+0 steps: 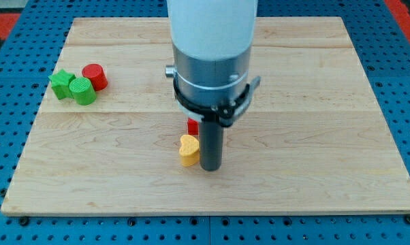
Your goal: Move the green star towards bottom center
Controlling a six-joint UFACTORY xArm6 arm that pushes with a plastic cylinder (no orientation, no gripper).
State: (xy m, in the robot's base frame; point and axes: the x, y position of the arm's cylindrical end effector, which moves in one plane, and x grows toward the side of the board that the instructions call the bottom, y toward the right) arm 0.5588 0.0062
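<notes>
My tip [210, 167] touching yellow heart [188, 150]; green star [60, 84] far at view's left, beside green cylinder [83, 90].

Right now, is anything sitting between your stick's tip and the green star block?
In the camera view, the yellow heart lies between my tip and the green star block. The green cylinder touches the star's right side.

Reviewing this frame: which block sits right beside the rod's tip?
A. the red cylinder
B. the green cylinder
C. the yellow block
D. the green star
C: my tip stands just to the view's right of the yellow block near the board's middle, while the green star, the green cylinder and the red cylinder cluster far off at the view's left.
</notes>
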